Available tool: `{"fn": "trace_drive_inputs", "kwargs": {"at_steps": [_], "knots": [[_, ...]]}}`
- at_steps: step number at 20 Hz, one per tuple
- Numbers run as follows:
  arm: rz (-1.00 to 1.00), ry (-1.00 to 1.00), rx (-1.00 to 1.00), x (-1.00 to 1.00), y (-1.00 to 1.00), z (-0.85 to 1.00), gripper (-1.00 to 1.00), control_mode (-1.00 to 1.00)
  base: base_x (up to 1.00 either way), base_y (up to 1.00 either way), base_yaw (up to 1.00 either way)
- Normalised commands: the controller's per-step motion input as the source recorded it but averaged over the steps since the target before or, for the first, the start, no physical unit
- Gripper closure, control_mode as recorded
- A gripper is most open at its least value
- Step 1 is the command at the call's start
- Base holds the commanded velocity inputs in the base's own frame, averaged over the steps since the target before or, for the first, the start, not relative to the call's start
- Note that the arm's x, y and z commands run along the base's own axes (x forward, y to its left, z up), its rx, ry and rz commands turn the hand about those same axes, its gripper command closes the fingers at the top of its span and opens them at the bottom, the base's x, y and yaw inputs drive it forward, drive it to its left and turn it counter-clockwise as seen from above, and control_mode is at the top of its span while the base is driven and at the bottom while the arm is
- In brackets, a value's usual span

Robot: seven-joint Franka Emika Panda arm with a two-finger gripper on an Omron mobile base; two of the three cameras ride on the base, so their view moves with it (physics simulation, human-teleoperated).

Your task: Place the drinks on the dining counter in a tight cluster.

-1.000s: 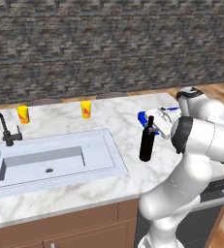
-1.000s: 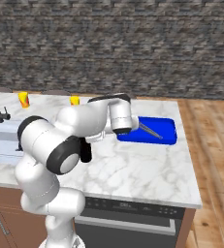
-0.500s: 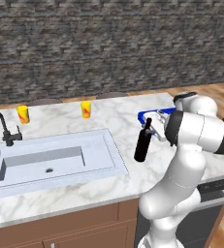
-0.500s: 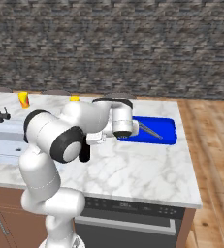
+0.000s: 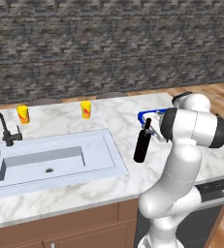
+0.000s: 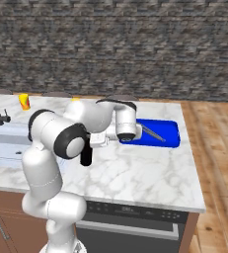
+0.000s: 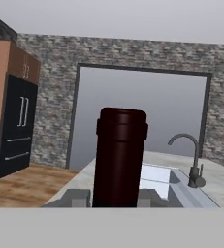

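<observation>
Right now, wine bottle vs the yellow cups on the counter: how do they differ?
The wine bottle is tall, dark and narrow-necked; the yellow cups are short, with red marks. The bottle is clamped at the neck by the gripper near the sink's right end; the cups stand free along the far edge. All are upright.

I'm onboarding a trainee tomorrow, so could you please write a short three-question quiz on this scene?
1. True or false: the gripper is shut on the black wine bottle.
2. The blue tray holds: A) a utensil, B) a cup, C) a bottle?
3. What stands by the stone wall on the dining counter, beyond the sink?

Key: 1 true; 2 A; 3 two yellow cups.
</observation>
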Motion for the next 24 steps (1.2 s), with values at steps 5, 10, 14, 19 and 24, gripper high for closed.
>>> {"fn": "trace_drive_inputs", "kwargs": {"at_steps": [5,10,14,19,24], "knots": [[0.0,0.0,0.0,0.07,0.01,-0.27,1.0,-1.0,0.0,0.0,0.0],[0.0,0.0,0.0,0.0,0.11,-0.32,1.0,-1.0,0.0,0.0,0.0],[-0.03,0.0,0.0,0.0,0.18,-0.32,1.0,-1.0,0.0,0.0,0.0],[-0.08,0.01,0.0,0.06,0.19,-0.3,1.0,-1.0,0.0,0.0,0.0],[-0.05,0.03,0.0,0.05,0.0,-0.31,-1.0,-1.0,0.0,0.0,0.0]]}}
